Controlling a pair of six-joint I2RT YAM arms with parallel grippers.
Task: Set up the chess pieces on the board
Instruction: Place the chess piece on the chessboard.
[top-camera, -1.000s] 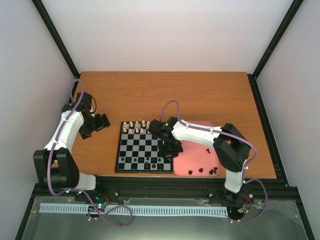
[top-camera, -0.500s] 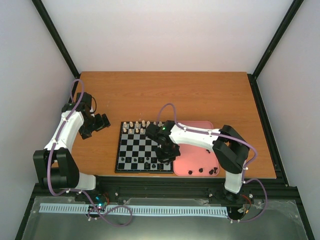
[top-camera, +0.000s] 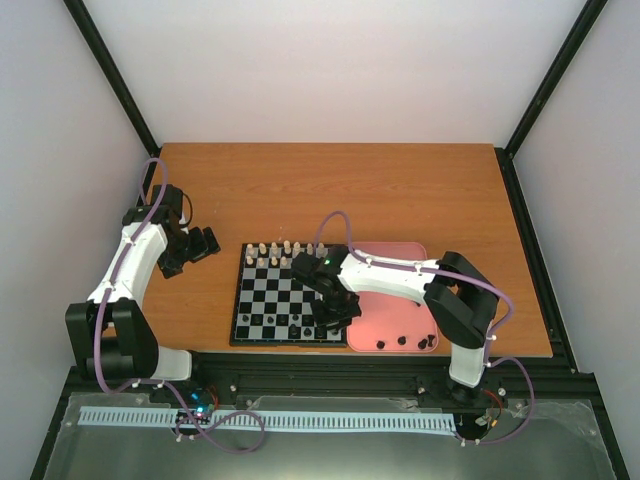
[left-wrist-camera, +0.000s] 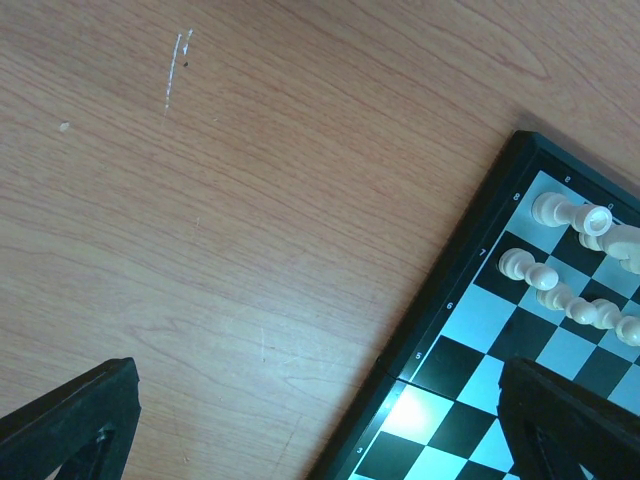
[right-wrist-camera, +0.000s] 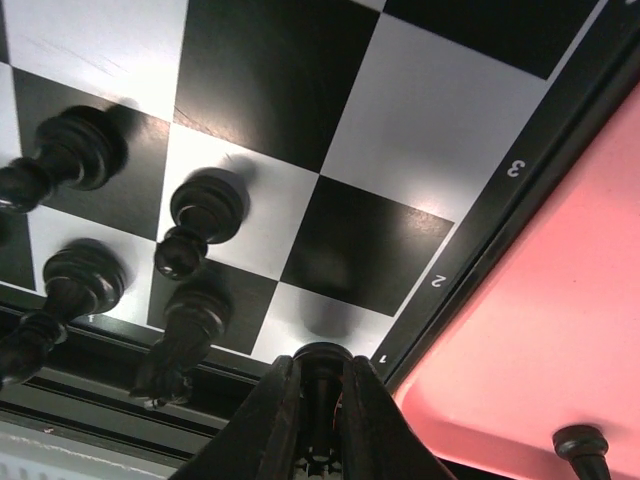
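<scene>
The board (top-camera: 262, 304) lies mid-table, cream pieces on its far rows and several black chess pieces (top-camera: 295, 324) on its near rows. My right gripper (top-camera: 333, 318) hangs over the board's near right corner, shut on a black chess piece (right-wrist-camera: 322, 358) held just above the pale corner square by the "1" mark. In the right wrist view several black pieces (right-wrist-camera: 200, 215) stand on squares to its left. My left gripper (top-camera: 205, 244) is open and empty over bare table left of the board; its fingers (left-wrist-camera: 75, 410) frame the board's rim (left-wrist-camera: 440, 300).
A pink tray (top-camera: 400, 305) lies against the board's right side with four black pieces (top-camera: 402, 341) near its front edge; one (right-wrist-camera: 582, 442) shows in the right wrist view. Cream pieces (left-wrist-camera: 560, 290) crowd the board's far rows.
My right gripper has moved a little nearer, over the board's near right corner, carrying the black piece. The left arm has not moved.
</scene>
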